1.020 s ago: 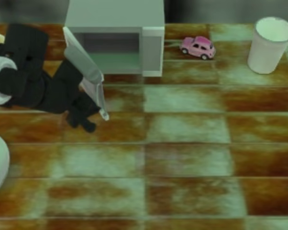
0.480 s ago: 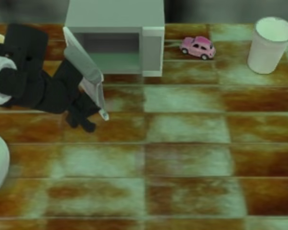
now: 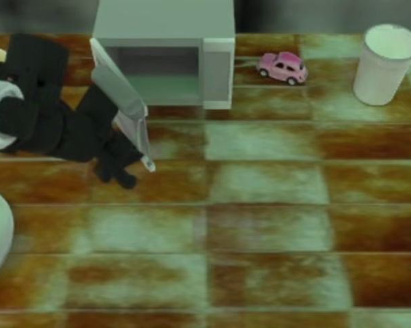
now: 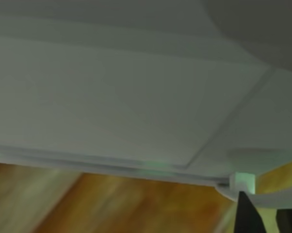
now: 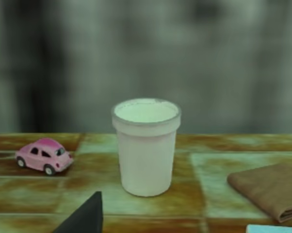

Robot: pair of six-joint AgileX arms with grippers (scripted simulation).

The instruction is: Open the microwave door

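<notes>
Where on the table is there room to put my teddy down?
The whole front and middle of the table is bare. Another free patch lies between the pink toy car and the white cup. The back left is crowded: the microwave, its swung-open door and the left tool at the door's edge.

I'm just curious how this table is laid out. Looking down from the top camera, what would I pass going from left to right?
Left gripper at the open microwave door → microwave → pink toy car → white cup.
</notes>
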